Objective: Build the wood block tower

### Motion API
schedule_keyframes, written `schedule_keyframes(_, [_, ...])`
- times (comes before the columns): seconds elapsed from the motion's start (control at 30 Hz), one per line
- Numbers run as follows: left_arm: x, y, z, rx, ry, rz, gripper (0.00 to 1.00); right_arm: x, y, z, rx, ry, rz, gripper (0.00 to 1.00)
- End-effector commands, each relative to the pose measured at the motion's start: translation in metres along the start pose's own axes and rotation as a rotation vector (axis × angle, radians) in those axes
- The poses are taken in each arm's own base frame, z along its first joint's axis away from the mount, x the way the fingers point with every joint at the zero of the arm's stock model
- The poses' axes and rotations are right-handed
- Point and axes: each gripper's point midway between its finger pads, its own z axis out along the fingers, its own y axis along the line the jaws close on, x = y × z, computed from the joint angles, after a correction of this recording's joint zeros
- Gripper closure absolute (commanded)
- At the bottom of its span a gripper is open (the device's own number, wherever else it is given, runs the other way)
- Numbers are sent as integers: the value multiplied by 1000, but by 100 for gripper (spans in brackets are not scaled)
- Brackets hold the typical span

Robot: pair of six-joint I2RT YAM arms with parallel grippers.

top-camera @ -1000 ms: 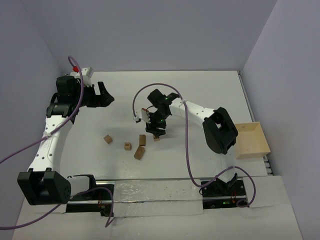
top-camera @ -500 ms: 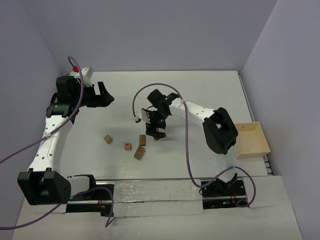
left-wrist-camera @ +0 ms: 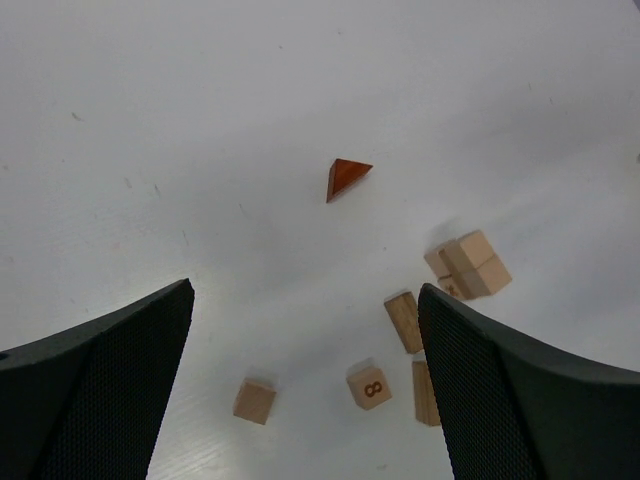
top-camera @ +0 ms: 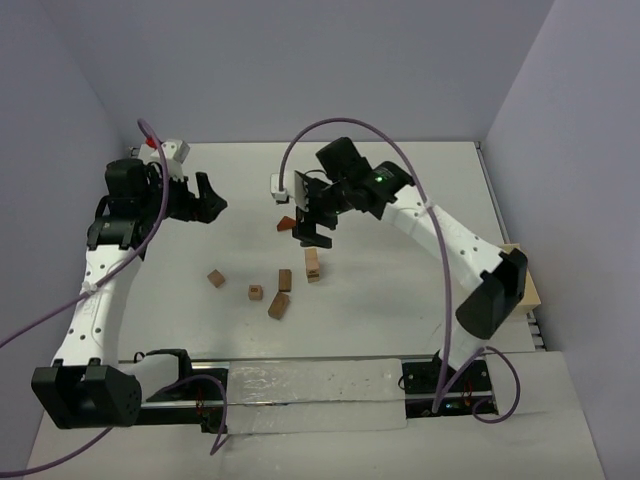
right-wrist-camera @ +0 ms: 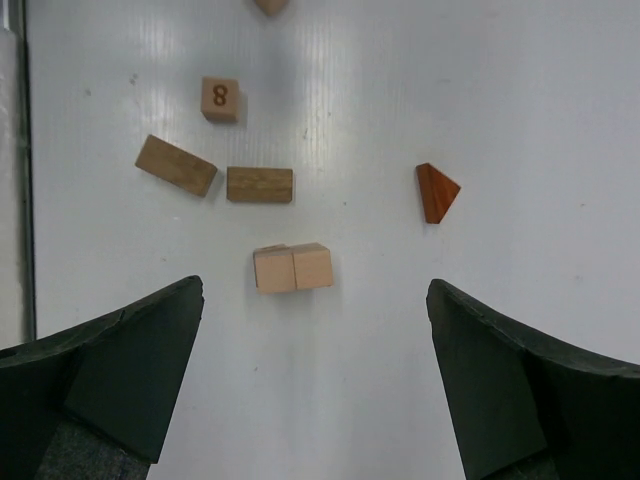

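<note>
The wood block tower (top-camera: 312,264) is a low cluster of tan cubes mid-table; from above in the right wrist view (right-wrist-camera: 293,268) two cubes sit side by side, and it shows in the left wrist view (left-wrist-camera: 468,266). A reddish-brown triangular block (top-camera: 287,224) lies apart on the table, seen in both wrist views (right-wrist-camera: 436,192) (left-wrist-camera: 346,178). My right gripper (top-camera: 312,218) hovers high above the tower, open and empty (right-wrist-camera: 315,297). My left gripper (top-camera: 211,194) is open and empty at the far left (left-wrist-camera: 305,292).
Loose tan blocks lie left of the tower: a cube (top-camera: 216,277), a cube marked 8 (top-camera: 256,292) (right-wrist-camera: 220,99), two short bricks (top-camera: 285,279) (top-camera: 278,306). A pale wooden tray (top-camera: 524,288) sits at the right edge, partly behind the right arm.
My right gripper has risen and pulled back from the tower, jaws now open and empty. The reddish-brown triangle now shows on the table. My left arm shifted slightly left.
</note>
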Motion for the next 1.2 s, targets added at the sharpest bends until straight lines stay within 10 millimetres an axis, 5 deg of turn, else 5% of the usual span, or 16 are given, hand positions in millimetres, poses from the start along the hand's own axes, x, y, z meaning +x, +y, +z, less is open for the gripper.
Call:
schedule_keyframes(0.0, [7, -23, -8, 165, -21, 216, 1, -34, 3, -42, 36, -123, 90, 0])
schedule_keyframes(0.27, [87, -73, -9, 566, 162, 682, 7, 3, -18, -80, 97, -248, 391, 0])
schedule_keyframes(0.33, [113, -83, 0, 643, 205, 794, 10, 33, -19, -84, 106, -253, 498, 0])
schedule_keyframes(0.47, [135, -97, 14, 762, 206, 838, 13, 66, -20, -84, 130, -276, 660, 0])
schedule_keyframes(0.7, [189, -125, 29, 942, 312, 960, 13, 85, -19, -81, 131, -336, 775, 0])
schedule_keyframes(1.17, [239, -130, 49, 973, 426, 1034, 12, 97, -23, -80, 157, -329, 804, 0])
